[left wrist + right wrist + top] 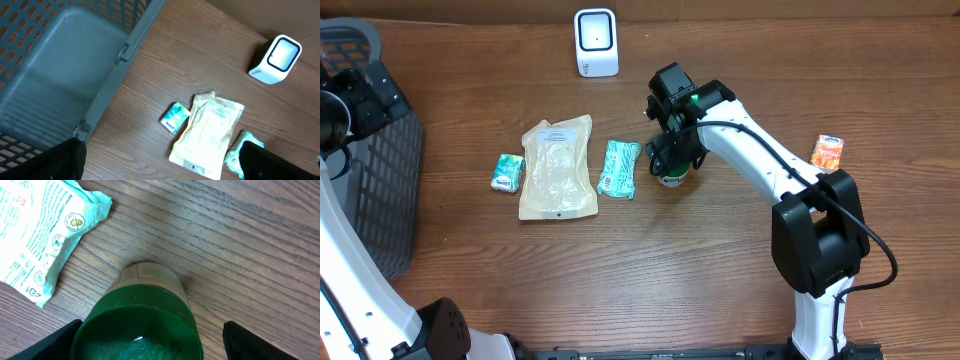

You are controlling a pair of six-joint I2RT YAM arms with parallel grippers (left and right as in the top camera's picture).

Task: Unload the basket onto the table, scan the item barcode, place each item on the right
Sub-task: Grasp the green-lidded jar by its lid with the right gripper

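Observation:
A small bottle with a green ribbed cap [137, 325] stands upright on the wooden table, right of the teal packet; from overhead only its base [672, 179] shows under the arm. My right gripper [672, 160] [160, 347] hangs straight over it, open, one finger on each side of the cap. The left finger sits close against the cap and the right one stands well off. The white barcode scanner [596, 42] [276, 58] stands at the table's far edge. My left gripper [165, 165] is open and empty, high at the far left by the basket.
A grey mesh basket [380, 190] [75, 65] takes up the left side. A small teal packet [507, 172], a beige pouch [559, 167] and a teal wipes packet [619, 168] [40, 235] lie in a row mid-table. An orange packet [827, 152] lies at the right.

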